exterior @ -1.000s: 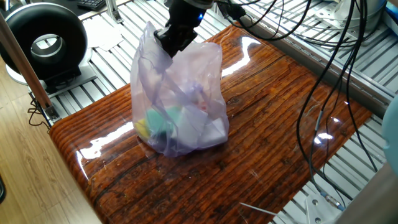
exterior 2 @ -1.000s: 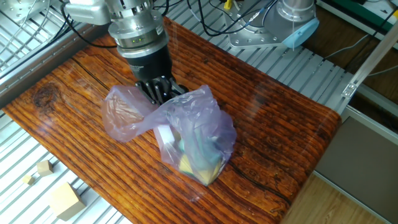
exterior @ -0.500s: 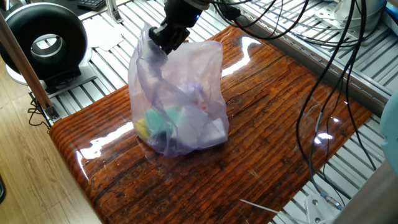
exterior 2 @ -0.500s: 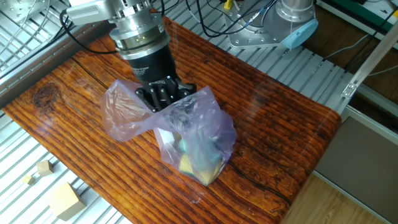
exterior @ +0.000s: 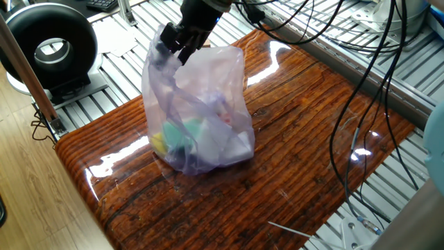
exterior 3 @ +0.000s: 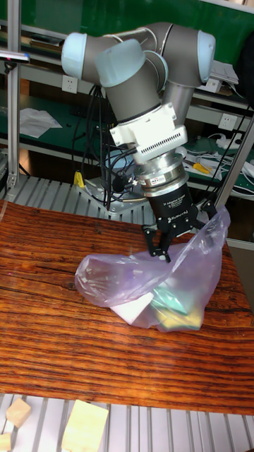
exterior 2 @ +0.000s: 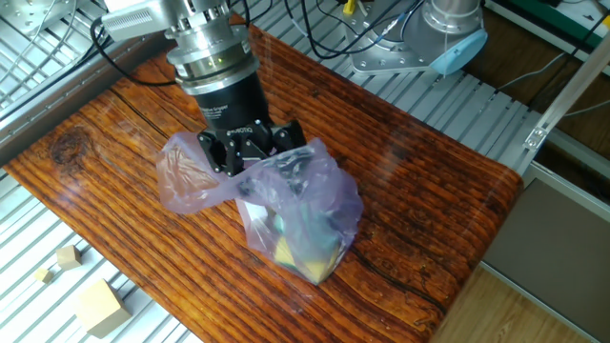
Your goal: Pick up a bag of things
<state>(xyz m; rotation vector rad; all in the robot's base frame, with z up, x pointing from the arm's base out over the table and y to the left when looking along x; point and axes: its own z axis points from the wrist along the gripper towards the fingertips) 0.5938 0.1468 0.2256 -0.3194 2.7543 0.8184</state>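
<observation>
The bag (exterior: 201, 118) is pale-lavender thin plastic and sits on the wooden table (exterior: 298, 139). Its loose top is bunched upward. The things (exterior: 182, 135) show dimly through it as teal, yellow and white shapes low in the bag. My gripper (exterior: 177, 40) hangs over the bag's upper left edge with its dark fingers spread open. From the other side, the gripper (exterior 2: 253, 152) straddles the crumpled top of the bag (exterior 2: 300, 205), and the plastic hides part of one finger. In the tall view the gripper (exterior 3: 180, 236) is open right at the top fold of the bag (exterior 3: 169, 282).
A tan wooden block (exterior 2: 100, 307) and small wooden cubes (exterior 2: 67, 255) lie on the metal slats beside the table. A black ring-shaped device (exterior: 48, 45) stands off the far corner. Cables (exterior: 361, 83) hang over the right side. The arm's base (exterior 2: 448, 29) is behind the table.
The fingers were together at the bag's top a second ago and have since spread open. The gripper has shifted slightly up and away. The bag stays on the table.
</observation>
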